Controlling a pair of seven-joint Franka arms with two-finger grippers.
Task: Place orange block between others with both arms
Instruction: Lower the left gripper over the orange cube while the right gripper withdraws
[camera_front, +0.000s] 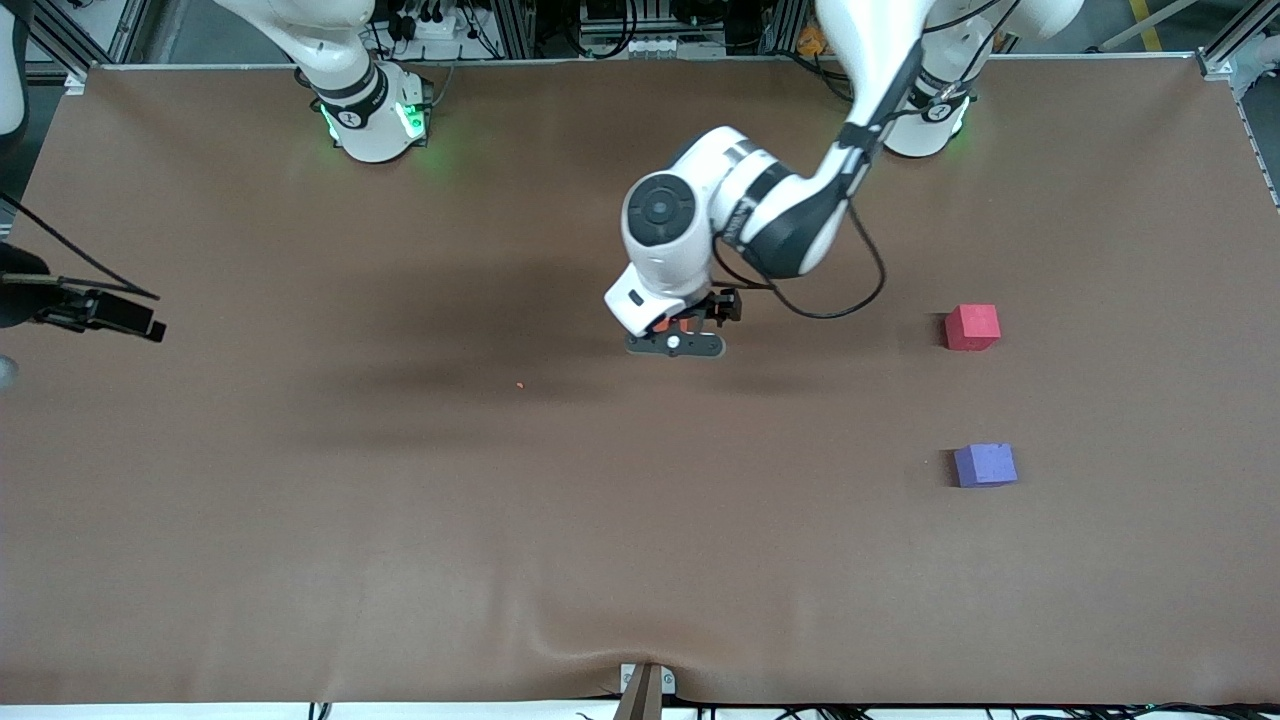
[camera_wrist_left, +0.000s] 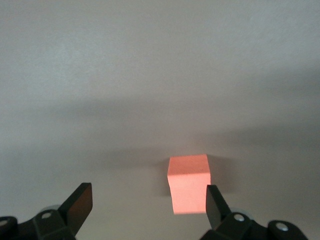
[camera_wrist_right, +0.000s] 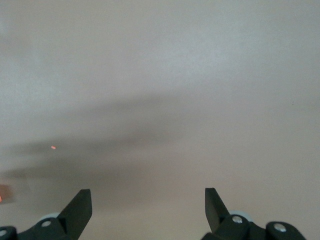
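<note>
Step in hand looks like the pickup approach: left claw (camera_front: 676, 335) hangs well above mid-bench, jaws spread wide, holding nothing. Orange block (camera_wrist_left: 189, 183) sits on the bench (camera_front: 300, 500) under it, mostly hidden in front view; in the left wrist view it's not centred between the fingers but right up against one fingertip (camera_wrist_left: 214, 202), can't tell if touching. Red cube (camera_front: 972, 327) and purple cube (camera_front: 985, 465) sit well apart from it toward the left arm's end of the bench, purple nearer the front camera, with a gap between them for the orange one. Right claw (camera_wrist_right: 147, 212) also wide and empty, over bare bench w/ a tiny orange speck (camera_wrist_right: 53, 147); that arm is on the move. Next move prob needs a small sideways shift to centre the block, then drop and close, lift, carry to the gap.
</note>
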